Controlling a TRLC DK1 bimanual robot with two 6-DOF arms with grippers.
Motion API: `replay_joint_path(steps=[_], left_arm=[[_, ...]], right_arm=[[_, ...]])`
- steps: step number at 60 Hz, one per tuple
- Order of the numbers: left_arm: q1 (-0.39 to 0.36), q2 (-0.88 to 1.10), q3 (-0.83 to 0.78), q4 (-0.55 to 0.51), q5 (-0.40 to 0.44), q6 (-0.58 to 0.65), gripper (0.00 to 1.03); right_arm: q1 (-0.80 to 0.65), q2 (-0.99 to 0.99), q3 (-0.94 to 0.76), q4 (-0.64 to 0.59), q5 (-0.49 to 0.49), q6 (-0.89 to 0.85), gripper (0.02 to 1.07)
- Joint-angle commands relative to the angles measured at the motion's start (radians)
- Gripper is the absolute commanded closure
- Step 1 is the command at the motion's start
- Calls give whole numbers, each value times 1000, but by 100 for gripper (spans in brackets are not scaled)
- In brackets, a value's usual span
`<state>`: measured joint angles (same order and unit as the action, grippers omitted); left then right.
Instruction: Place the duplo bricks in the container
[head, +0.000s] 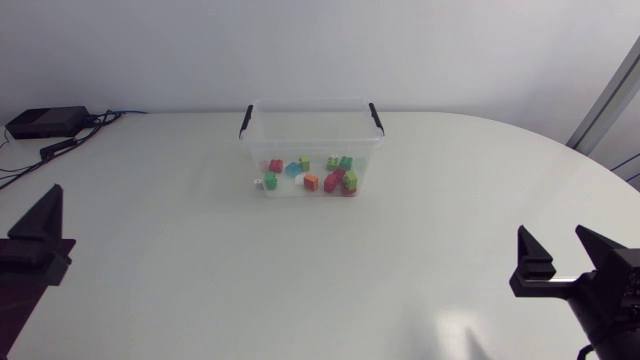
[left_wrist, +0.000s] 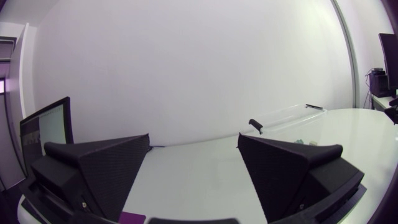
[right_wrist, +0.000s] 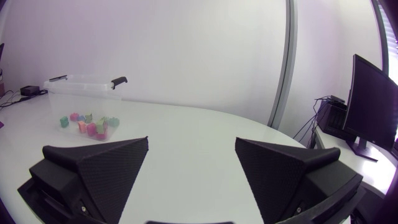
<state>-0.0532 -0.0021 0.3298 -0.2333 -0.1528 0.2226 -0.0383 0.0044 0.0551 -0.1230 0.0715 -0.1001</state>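
**All the bricks are in the tub, and both claws are open**

The left claw (head: 38, 232) hangs high at the left edge of the white table (head: 180, 275). Its two black fingers stand wide apart. Nothing is between them, so it holds nothing.

At the back left corner of the table lies a small black gadget (head: 45, 122). Some cables (head: 110, 116) lie next to it.

Near the middle of the table, toward the back, stands the clear tub (head: 310, 104). It is open on top and has a black handle (head: 246, 121) at each end. The bricks all lie inside it, on its floor. At the left are a green brick (head: 270, 181) and a red brick (head: 275, 166). Next come a blue brick (head: 293, 169) and an orange brick (head: 311, 182). At the right are a green pair (head: 339, 162) and a dark red brick (head: 335, 180). The tub stands well apart from both claws.

The right claw (head: 565, 252) hangs at the lower right edge of the table. Its fingers are spread wide too, with only bare table between them.
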Motion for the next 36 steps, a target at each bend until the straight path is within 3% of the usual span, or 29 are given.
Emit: replay_joint_path(steps=[1,36], left_arm=[[11,-7,-53,37,22,-50,4],[53,2,-330,233,153,-223,4]], right_arm=[[12,-7,-27,29,-13,29,6],[38,-4,-55,123,-72,100,6]])
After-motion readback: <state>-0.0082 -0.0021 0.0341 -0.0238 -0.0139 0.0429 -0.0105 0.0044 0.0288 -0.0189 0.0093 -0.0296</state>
